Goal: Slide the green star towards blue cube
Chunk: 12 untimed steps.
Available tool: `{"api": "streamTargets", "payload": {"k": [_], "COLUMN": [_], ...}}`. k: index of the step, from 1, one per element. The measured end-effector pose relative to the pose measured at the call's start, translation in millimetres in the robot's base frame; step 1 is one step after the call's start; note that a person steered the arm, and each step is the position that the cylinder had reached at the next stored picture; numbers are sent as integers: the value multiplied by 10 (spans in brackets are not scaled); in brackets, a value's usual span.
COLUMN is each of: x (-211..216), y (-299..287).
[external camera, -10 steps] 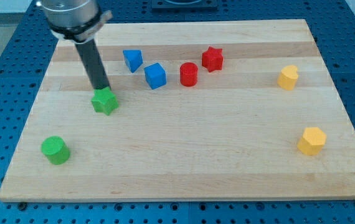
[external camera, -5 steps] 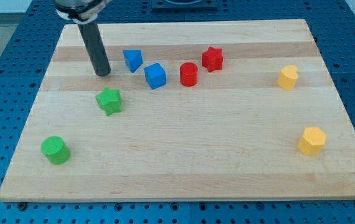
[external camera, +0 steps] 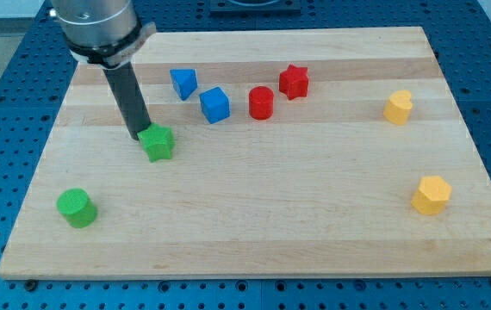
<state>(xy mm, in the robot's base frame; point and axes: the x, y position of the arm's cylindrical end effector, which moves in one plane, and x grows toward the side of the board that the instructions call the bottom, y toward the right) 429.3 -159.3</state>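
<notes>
My tip is touching the upper-left edge of the green star-shaped block, holding nothing. The blue cube block is sitting up and right, bare wooden board lying between them.

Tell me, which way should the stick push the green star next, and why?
Probably a short push toward the view's right and a bit up. My tip sits at the green star's left edge, and the blue cube lies up and to the right of the star, with bare board between them. The blue triangular block stands farther up, off that line.
</notes>
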Motion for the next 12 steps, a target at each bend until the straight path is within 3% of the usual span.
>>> {"api": "streamTargets", "payload": {"k": [2, 3, 5, 6, 12], "x": [31, 242, 596, 352, 491], "y": [16, -294, -334, -113, 124]}}
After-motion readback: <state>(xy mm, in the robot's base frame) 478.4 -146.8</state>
